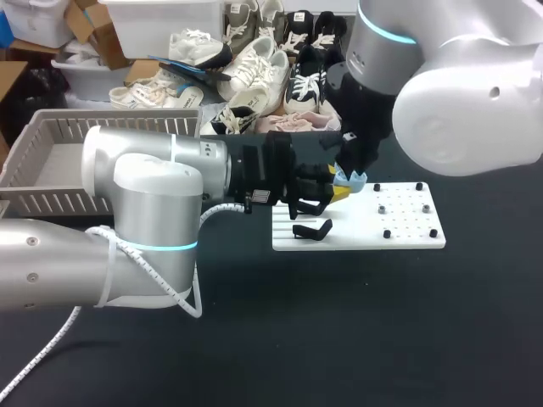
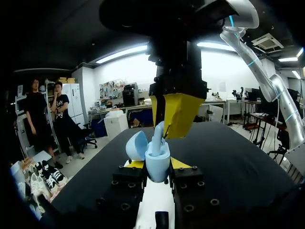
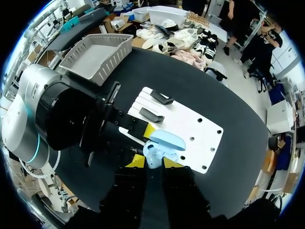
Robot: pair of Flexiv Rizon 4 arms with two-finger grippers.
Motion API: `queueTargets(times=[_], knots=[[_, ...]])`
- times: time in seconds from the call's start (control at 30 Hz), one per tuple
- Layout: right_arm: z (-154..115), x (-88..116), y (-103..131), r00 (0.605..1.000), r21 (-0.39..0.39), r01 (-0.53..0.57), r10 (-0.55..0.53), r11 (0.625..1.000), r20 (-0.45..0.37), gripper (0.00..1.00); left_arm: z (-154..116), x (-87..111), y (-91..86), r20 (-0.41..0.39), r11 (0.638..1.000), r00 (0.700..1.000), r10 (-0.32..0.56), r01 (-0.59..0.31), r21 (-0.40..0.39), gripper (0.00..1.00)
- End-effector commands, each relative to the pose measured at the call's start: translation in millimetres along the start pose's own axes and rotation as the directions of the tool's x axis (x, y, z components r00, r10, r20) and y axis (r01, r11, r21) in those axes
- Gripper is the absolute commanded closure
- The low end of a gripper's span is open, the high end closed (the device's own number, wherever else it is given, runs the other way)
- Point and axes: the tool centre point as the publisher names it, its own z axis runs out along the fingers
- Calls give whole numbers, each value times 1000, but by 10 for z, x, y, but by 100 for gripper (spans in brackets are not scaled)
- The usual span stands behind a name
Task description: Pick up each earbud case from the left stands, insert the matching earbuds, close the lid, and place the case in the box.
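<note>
A light blue earbud case (image 2: 157, 162) stands upright with its lid (image 2: 137, 144) swung open, and my left gripper (image 2: 157, 164) is shut on its body from both sides. In the head view this case (image 1: 353, 180) hangs just above the white stand board (image 1: 407, 227). My right gripper (image 2: 164, 132) comes down from above, shut on a light blue earbud (image 2: 157, 135) whose lower end is in the case's opening. From the right wrist view the open case (image 3: 161, 142) lies right ahead of my right gripper (image 3: 155, 162). The earbud's seat inside the case is hidden.
Two empty black stands (image 1: 311, 229) sit on the left part of the white board, and small black pegs (image 1: 382, 209) dot its right part. A grey slatted box (image 1: 51, 161) stands at the far left. Dark tabletop (image 1: 382, 322) lies in front.
</note>
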Motion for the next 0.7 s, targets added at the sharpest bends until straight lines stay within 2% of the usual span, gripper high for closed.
queueTargets(times=[0.03, 0.7], knots=[[-52, 5, -2, 1000, 3, -1, 1, 1000, 7, 100, -2, 1, -7, 2, 1000, 1000, 1, -1, -3, 100], [-3, -2, 41, 1000, -1, 7, -7, 1000, -2, 100, -2, 1, -7, 2, 1000, 1000, 1, -1, -3, 100]])
